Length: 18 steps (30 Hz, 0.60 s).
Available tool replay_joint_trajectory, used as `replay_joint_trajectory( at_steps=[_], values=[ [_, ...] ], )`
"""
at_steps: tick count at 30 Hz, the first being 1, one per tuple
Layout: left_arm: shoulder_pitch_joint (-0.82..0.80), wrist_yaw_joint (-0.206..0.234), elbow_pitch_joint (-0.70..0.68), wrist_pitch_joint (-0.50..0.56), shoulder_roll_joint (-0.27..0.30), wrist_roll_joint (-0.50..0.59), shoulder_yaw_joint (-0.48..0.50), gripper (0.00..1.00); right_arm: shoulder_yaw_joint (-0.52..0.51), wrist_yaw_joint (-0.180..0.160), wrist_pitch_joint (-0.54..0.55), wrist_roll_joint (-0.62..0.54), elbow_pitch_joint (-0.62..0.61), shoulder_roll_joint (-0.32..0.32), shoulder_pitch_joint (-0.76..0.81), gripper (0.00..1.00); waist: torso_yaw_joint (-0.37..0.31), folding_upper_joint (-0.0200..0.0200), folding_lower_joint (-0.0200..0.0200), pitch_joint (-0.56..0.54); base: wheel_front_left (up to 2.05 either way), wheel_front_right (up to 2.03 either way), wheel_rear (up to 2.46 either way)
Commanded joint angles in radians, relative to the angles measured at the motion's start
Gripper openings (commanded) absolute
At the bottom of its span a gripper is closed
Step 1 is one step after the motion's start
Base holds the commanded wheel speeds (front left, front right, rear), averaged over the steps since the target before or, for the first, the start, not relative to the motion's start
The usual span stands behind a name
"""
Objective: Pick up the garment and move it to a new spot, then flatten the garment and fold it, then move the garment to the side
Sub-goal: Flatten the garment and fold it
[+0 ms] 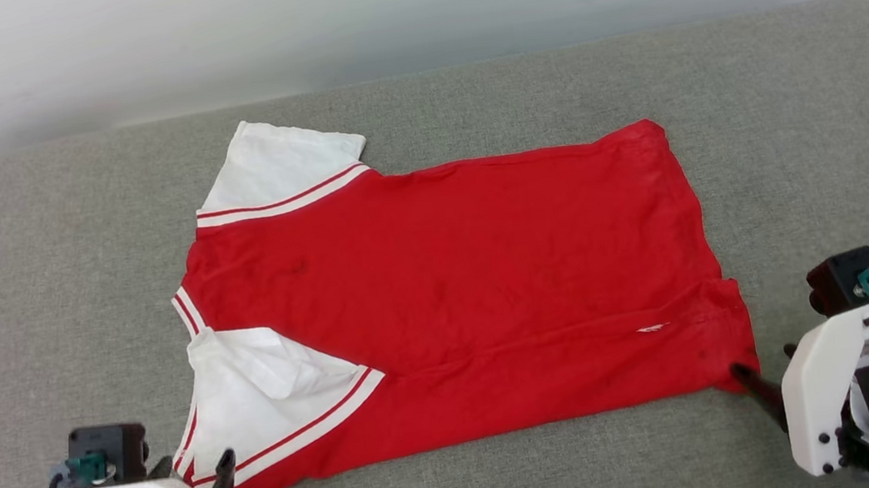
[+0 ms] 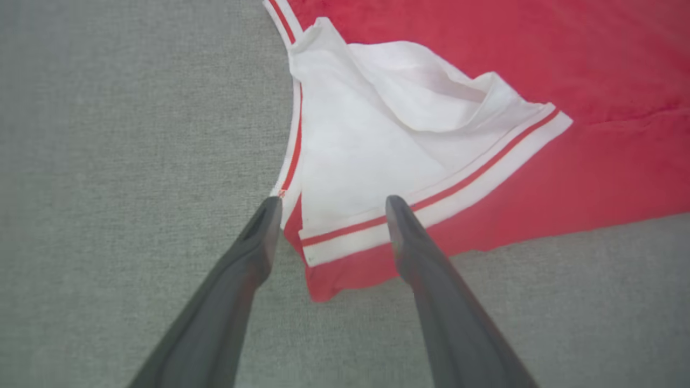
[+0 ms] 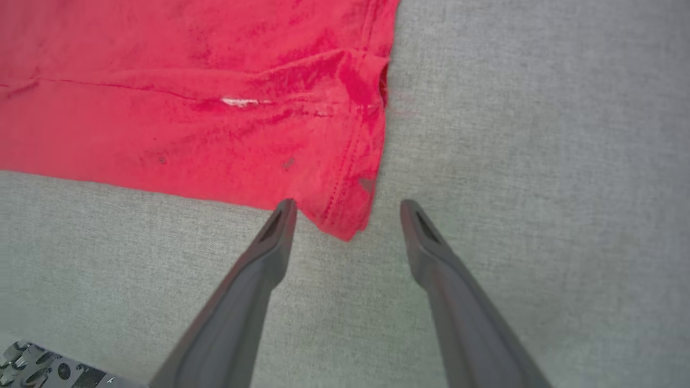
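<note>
Claws wide, empty: left claw (image 2: 334, 207) at garment (image 1: 447, 276) sleeve (image 2: 356, 161), right claw (image 3: 347, 207) at hem corner (image 3: 345, 223).

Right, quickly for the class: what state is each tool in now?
Left tool: open, holding nothing, by the shirt's sleeve corner.
Right tool: open, holding nothing.

We are seeing the garment (image 1: 455, 275) lying partly folded near the middle of the grey fabric surface (image 1: 29, 289), red and lightly wrinkled, its white striped-trim sleeves pointing toward the surface's left end and its hem toward the right.
</note>
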Motion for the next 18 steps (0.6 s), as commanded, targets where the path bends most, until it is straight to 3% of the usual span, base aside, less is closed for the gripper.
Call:
replay_joint_trajectory(
  at_steps=[1, 10, 18],
  values=[
    [0.037, 0.033, -0.040, 0.018, 0.014, -0.005, 0.007, 1.00, -0.023, 0.000, 0.035, -0.011, -0.039, 0.032, 0.032, 1.00, -0.003, 0.0000, 0.0001, 0.006, 0.00, 0.00, 0.00],
    [0.099, 0.109, -0.082, 0.068, 0.040, -0.009, 0.015, 1.00, -0.084, 0.000, 0.121, -0.041, -0.177, 0.108, 0.098, 1.00, -0.012, 0.0000, 0.0001, 0.055, 0.00, 0.00, 0.00],
    [0.092, 0.087, -0.006, 0.067, 0.009, -0.037, 0.003, 1.00, -0.095, 0.000, 0.107, -0.039, -0.220, 0.128, 0.092, 1.00, -0.023, 0.0000, 0.0001, 0.096, 0.00, 0.00, 0.00]
  ],
)
